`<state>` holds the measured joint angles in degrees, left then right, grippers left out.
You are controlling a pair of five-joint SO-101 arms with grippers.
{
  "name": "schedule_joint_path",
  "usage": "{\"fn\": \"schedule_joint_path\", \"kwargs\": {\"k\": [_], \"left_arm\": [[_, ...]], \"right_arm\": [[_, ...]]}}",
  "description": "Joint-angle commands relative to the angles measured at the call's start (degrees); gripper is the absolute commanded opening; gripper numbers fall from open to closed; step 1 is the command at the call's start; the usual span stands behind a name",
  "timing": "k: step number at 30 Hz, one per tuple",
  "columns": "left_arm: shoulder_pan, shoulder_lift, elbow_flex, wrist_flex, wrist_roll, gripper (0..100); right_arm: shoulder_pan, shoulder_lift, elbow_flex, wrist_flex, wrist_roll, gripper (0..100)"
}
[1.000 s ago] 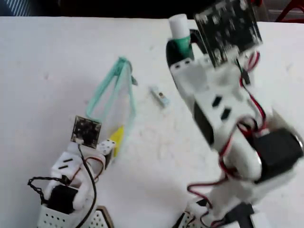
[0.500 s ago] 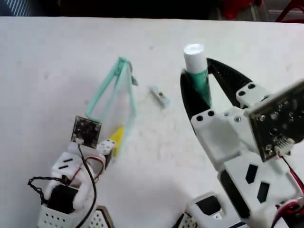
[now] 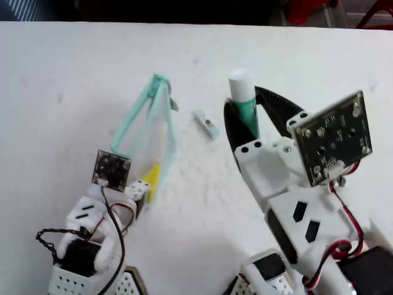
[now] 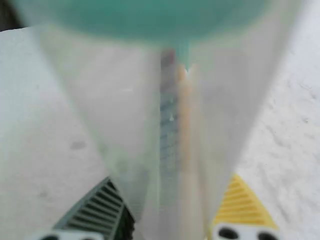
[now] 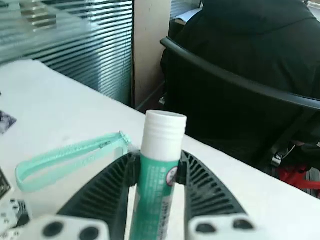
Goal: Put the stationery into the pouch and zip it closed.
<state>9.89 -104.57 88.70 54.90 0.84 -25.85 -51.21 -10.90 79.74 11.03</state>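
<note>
The white table point(image 3: 73, 61) carries everything. The right gripper point(image 3: 244, 101), out over the middle of the table, has its black fingers point(image 5: 107, 185) closed partway around the glue stick point(image 3: 242, 98), pinching the green body on both sides with the white cap pointing away from the arm. The pouch point(image 3: 147, 123), clear with a teal zipper edge, lies left of it and apart from it. The left gripper point(image 3: 147, 178) clamps the pouch's near end between a dark finger and a yellow finger point(image 4: 240, 205). A slim, blurred shape shows through the pouch wall. A small stationery piece point(image 3: 206, 123) lies between pouch and glue stick.
</note>
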Motion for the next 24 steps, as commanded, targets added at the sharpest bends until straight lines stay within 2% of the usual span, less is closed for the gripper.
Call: {"fn": "schedule_joint_path", "kwargs": {"k": [1, 5, 8, 13, 18, 24], "left_arm": [[0.13, 0.13, -0.26, -1.76, -0.53, 20], [0.22, 0.13, -0.26, -1.76, -0.53, 20], [1.63, 0.13, -0.53, -1.58, -0.44, 20], [6.81, 0.13, -0.62, -0.53, -0.44, 26], [6.90, 0.13, -0.62, -0.88, -0.53, 26], [6.81, 0.13, -0.62, -0.88, -0.62, 26]], "right_arm": [[-0.57, -10.07, 15.21, -16.04, -1.23, 1.6], [-0.57, -17.01, 31.03, -31.16, -1.23, 1.6], [-0.84, -18.15, 37.27, -38.37, -1.49, 1.6], [-9.01, -17.98, 42.46, -47.52, -1.32, 1.6], [-15.25, -12.97, 45.01, -52.26, -1.32, 1.6], [-16.13, -1.01, 44.84, -55.96, -1.41, 1.6]]}}
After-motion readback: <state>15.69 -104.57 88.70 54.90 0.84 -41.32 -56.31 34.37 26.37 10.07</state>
